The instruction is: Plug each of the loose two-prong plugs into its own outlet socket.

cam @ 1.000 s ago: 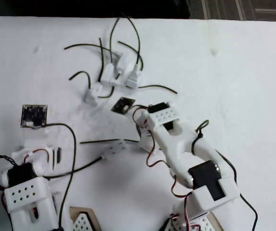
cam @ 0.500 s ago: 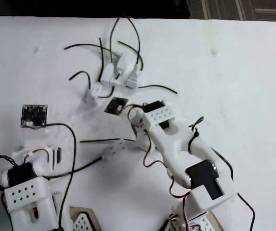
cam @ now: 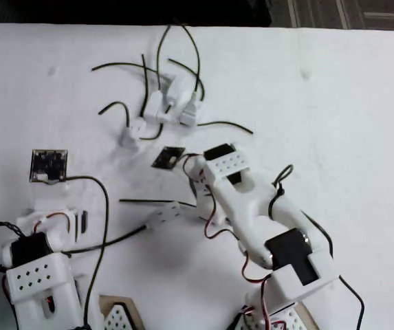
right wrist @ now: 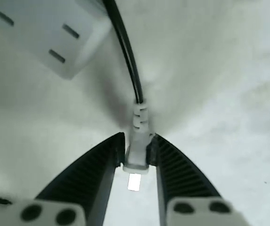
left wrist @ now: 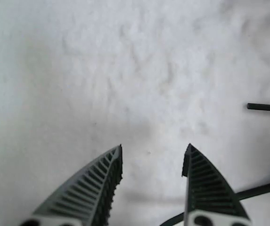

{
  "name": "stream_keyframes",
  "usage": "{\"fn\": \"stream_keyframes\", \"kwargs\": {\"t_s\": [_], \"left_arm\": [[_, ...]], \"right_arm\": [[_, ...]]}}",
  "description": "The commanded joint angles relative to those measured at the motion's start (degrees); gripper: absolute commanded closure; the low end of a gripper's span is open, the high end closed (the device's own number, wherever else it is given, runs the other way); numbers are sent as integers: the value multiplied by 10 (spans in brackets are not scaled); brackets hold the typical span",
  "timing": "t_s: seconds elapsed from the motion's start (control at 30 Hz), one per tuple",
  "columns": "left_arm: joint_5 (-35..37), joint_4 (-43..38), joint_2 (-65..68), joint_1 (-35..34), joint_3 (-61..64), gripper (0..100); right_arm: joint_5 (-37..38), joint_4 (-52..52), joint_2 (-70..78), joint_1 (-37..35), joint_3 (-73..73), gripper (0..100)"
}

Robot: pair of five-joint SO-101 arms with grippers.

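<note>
White table (cam: 334, 103) underneath; right jaws clamp a plug (right wrist: 137, 141) near an outlet socket (right wrist: 40, 33); left jaws apart.

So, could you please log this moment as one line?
left fingers open over table | right fingers shut on plug | outlet socket nearby, slots empty

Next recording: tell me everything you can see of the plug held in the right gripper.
The plug is small, with a white plastic body that narrows into a ribbed strain relief. A thin black cord runs on from there. One flat metal prong shows at its other end, pointing back toward the wrist. The right gripper clamps the body from both sides with its dark ribbed fingers. The plug sits apart from the white outlet socket, whose edge the cord passes.
</note>
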Motion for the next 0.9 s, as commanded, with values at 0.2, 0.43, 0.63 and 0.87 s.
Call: {"fn": "stream_keyframes", "kwargs": {"t_s": [0.2,0.43,0.63,0.87], "left_arm": [[-4,-8,-12,-2,0,785],[0,-8,-12,-5,-3,788],[35,-3,-53,-5,-30,789],[69,89,-216,-2,-113,786]], "right_arm": [[4,8,46,7,-11,933],[0,34,-17,3,-47,981],[-61,121,-196,-22,-72,981],[-172,121,-371,-19,-72,981]]}}
